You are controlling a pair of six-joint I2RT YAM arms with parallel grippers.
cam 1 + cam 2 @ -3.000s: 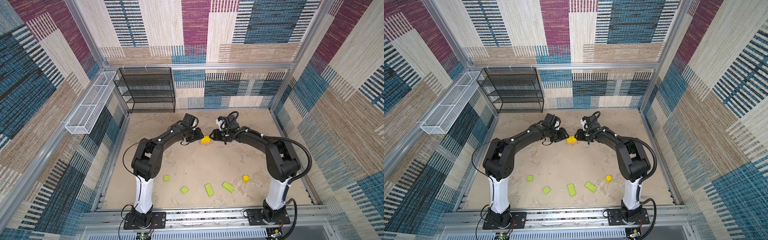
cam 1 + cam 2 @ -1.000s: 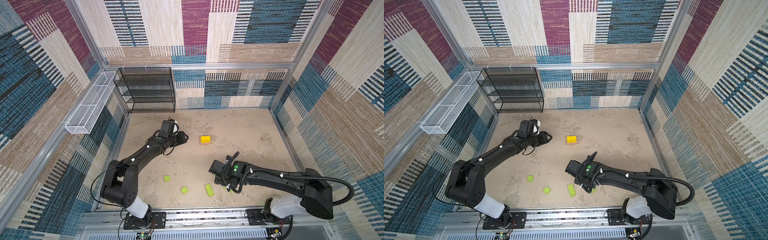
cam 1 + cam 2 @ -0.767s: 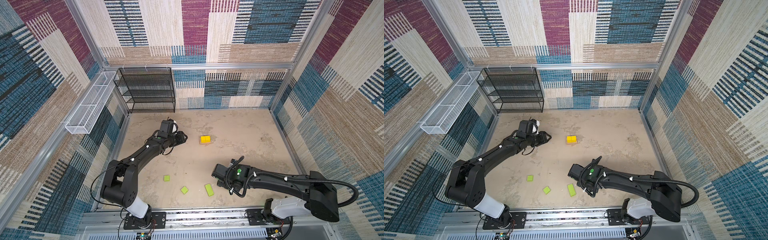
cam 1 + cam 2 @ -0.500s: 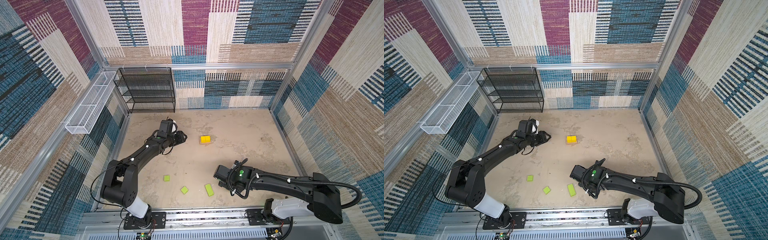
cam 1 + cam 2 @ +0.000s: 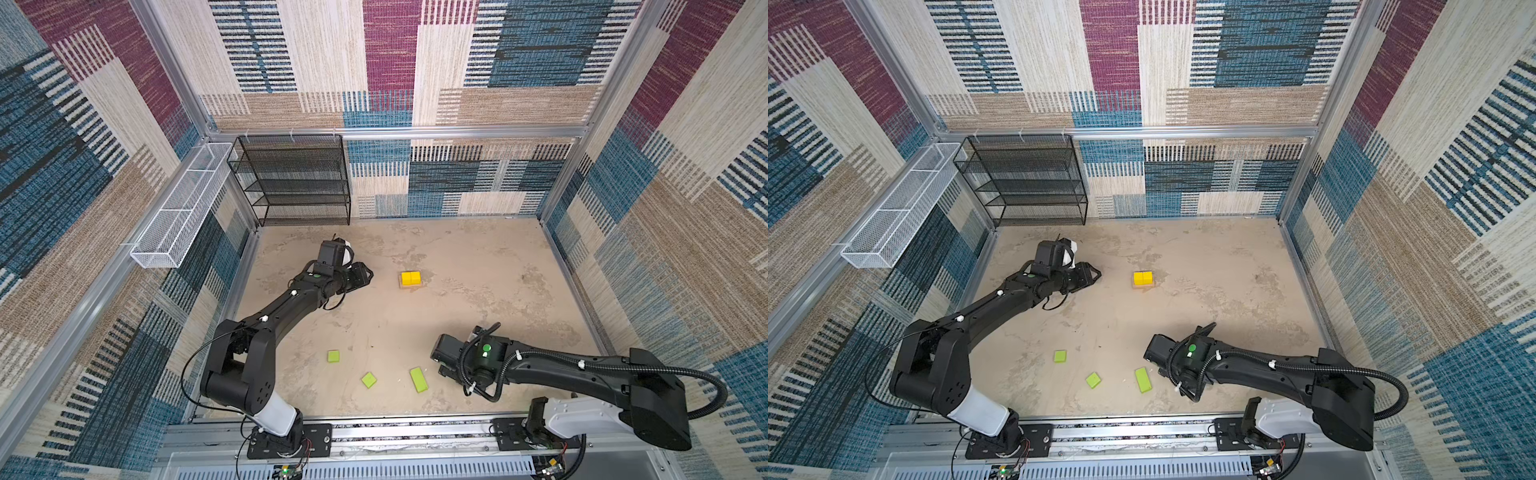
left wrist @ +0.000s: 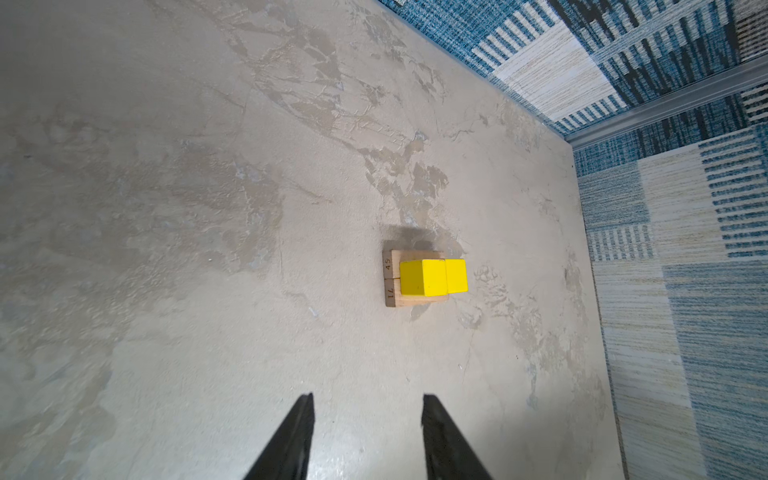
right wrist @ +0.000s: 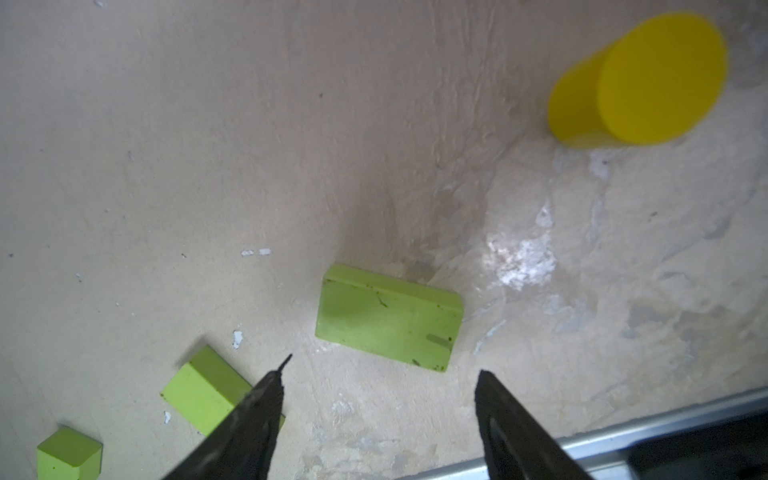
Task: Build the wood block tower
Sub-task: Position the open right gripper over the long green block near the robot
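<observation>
Two yellow cubes (image 5: 410,278) (image 5: 1143,278) (image 6: 432,277) sit side by side on two tan bars (image 6: 392,278) at mid-table. My left gripper (image 5: 368,276) (image 5: 1096,275) (image 6: 368,401) hovers just left of them, open and empty. Three lime-green pieces (image 5: 333,356) (image 5: 368,380) (image 5: 419,379) lie near the front. My right gripper (image 5: 449,371) (image 7: 378,374) hangs open over another green flat piece (image 7: 388,322), which lies just beyond its tips and is hidden under the arm in both top views. A short yellow cylinder (image 7: 640,83) stands farther off in the right wrist view.
A black wire shelf (image 5: 291,178) stands at the back left. A white wire basket (image 5: 178,208) hangs on the left wall. The metal front rail (image 7: 623,436) runs close behind my right gripper. Patterned walls close in the table.
My right arm has moved far toward the front right and its jaws have spread wider. The left arm has moved left and up, and the blocks have stayed put.
</observation>
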